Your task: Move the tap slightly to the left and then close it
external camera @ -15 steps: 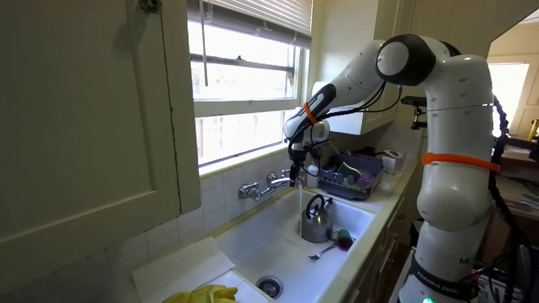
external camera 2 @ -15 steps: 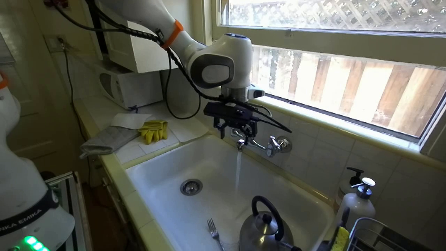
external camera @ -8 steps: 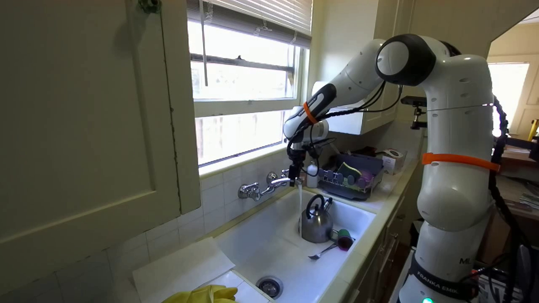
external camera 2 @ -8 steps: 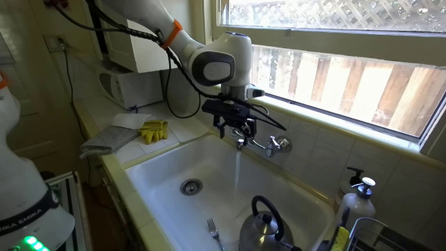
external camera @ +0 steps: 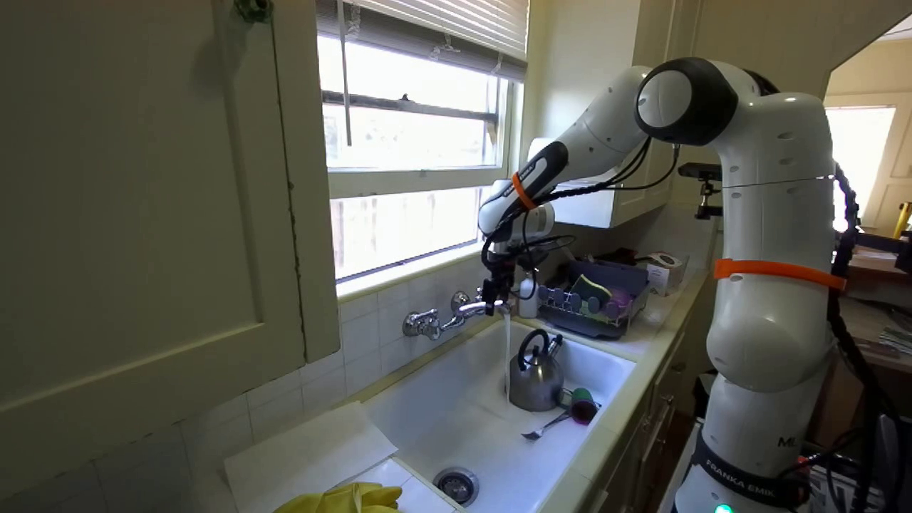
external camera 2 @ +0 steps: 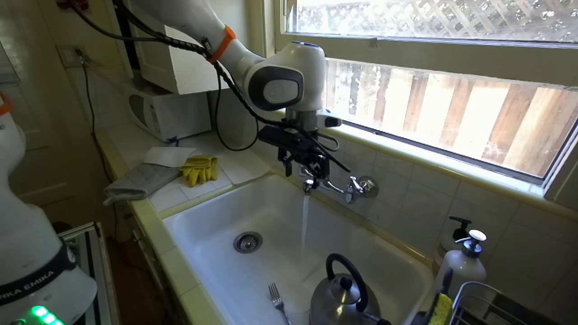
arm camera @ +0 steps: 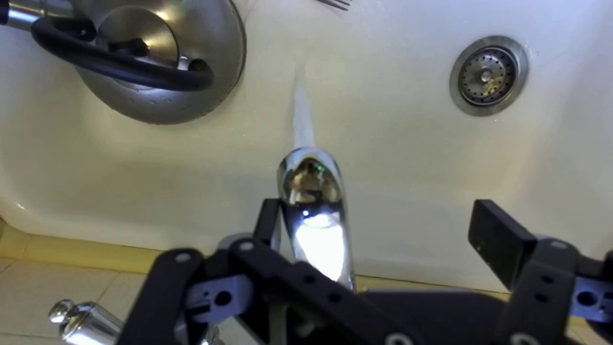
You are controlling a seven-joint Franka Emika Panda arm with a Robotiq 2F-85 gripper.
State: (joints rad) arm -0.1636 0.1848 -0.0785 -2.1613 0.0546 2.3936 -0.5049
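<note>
Gripper (arm camera: pixel 376 218): points down at the tap (arm camera: pixel 313 187), fingers (arm camera: pixel 495 235) wide apart. Tap's outer end stands in the gap, nearer one finger; that finger lies against it or just beside it, cannot tell which. Opposite finger well apart. Tap is fixed to the tiled wall (external camera 2: pixel 406 194) and reaches out over the sink (external camera 2: pixel 212 262). Water (arm camera: pixel 302 115) runs from its end into the sink. Kettle (arm camera: pixel 160 36): upright in the sink, near the water. Drain (arm camera: pixel 488 76): well apart from the kettle. Fork (external camera 2: pixel 277 300): in the sink, near the kettle. Cup (external camera: pixel 583 407), in an exterior view: in the sink beside the kettle. Yellow glove (external camera 2: pixel 198 169): on the counter (external camera 2: pixel 170 198) beside the sink.
</note>
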